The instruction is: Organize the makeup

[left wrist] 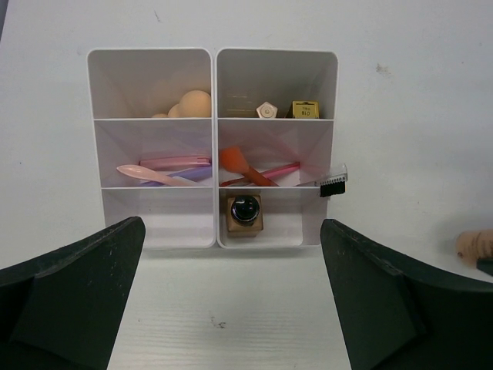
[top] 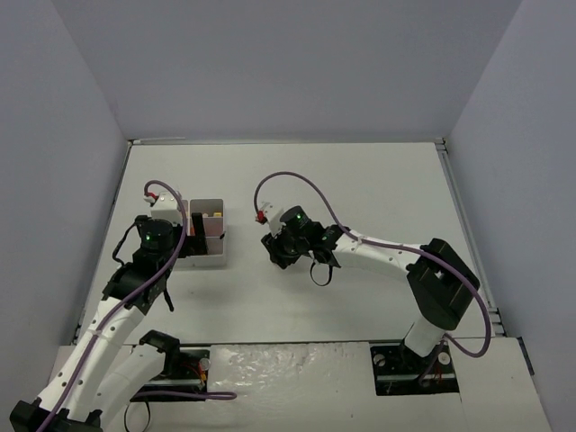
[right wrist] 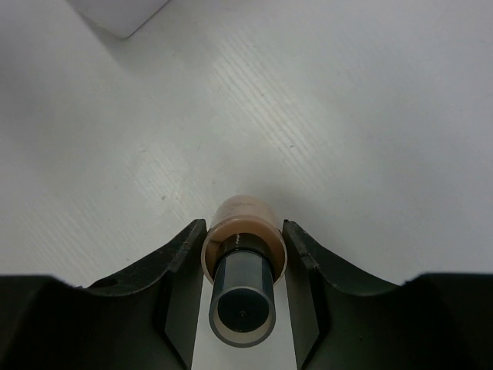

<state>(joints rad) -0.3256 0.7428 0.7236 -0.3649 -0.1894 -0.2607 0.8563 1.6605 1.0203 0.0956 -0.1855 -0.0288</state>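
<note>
We logged the right gripper [right wrist: 243, 250] pinching a tan bottle [right wrist: 242, 225] by its sides, dark cap toward the wrist camera, right of the white organizer [top: 206, 261]. We couldn't tell if it touched the table [right wrist: 347, 116]. The left gripper [left wrist: 231, 254] was spread wide and held nothing, just left of the organizer. A second tan bottle [left wrist: 245, 212] stood upright in a compartment nearest that gripper. Sponges [left wrist: 192, 104] and sticks [left wrist: 166, 166] lay in others.

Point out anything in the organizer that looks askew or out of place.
The black-tipped brush in the middle right compartment pokes out over the right wall of the white organizer rather than lying inside. Nothing else in it looks askew.
</note>
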